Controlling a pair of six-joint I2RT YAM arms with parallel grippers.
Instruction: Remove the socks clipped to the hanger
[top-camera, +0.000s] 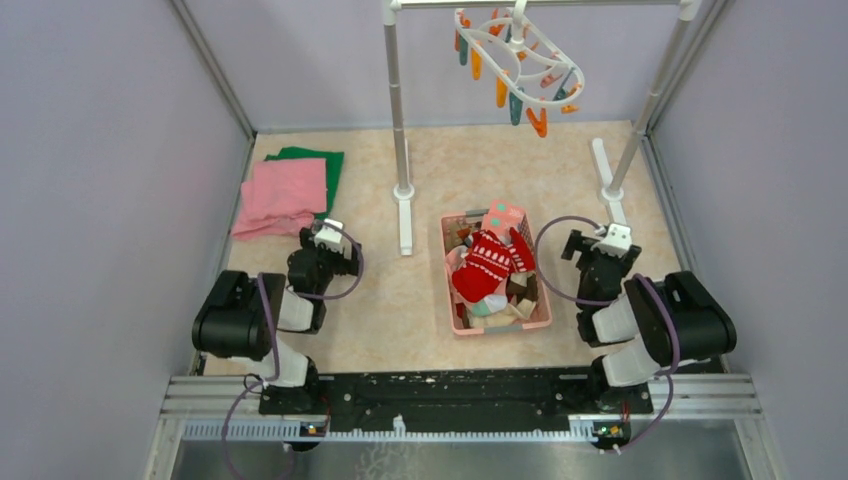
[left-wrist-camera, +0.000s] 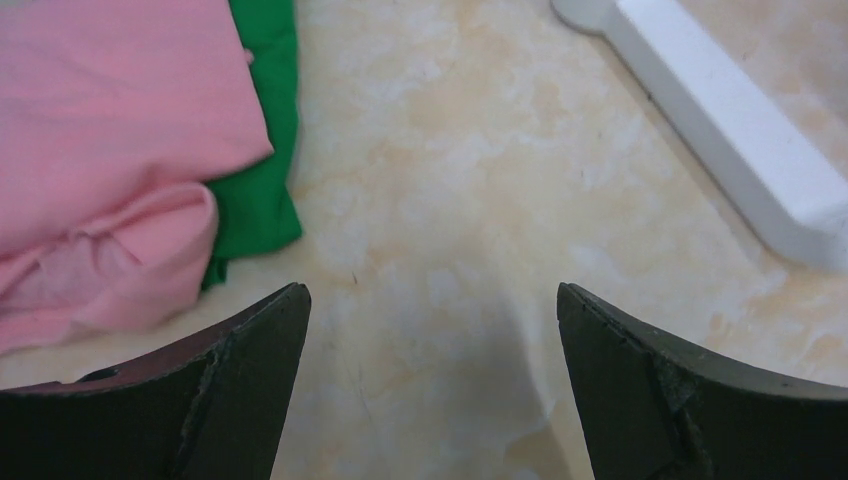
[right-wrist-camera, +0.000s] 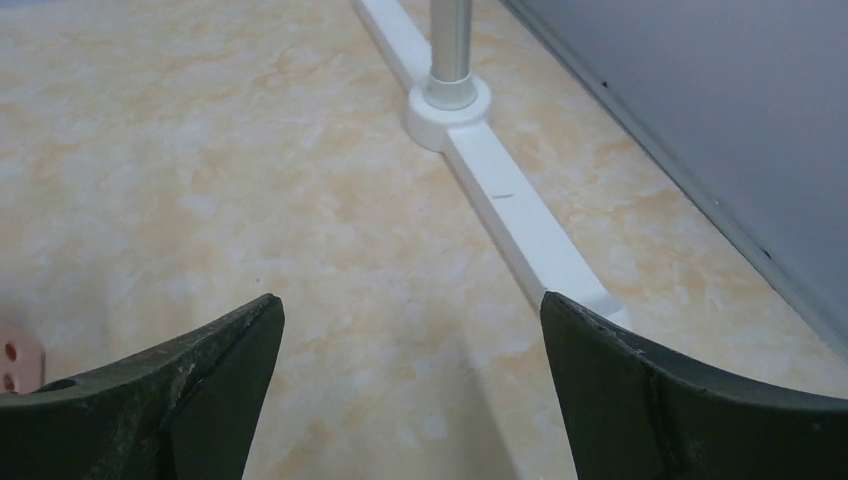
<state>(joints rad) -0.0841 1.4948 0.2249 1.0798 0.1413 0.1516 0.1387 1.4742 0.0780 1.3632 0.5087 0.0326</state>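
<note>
While the hanger (top-camera: 520, 35) hangs bare above the counter's far edge, right of centre, the socks (top-camera: 488, 262) lie in the basket (top-camera: 500, 328) mid-counter, nearer the right gripper (right-wrist-camera: 412, 300); it and the left gripper (left-wrist-camera: 432, 290) gape wide, holding nothing.

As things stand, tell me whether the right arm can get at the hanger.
Probably yes: the right gripper is open and empty, with nothing between it and the hanger hung above, though height is hard to judge.
</note>
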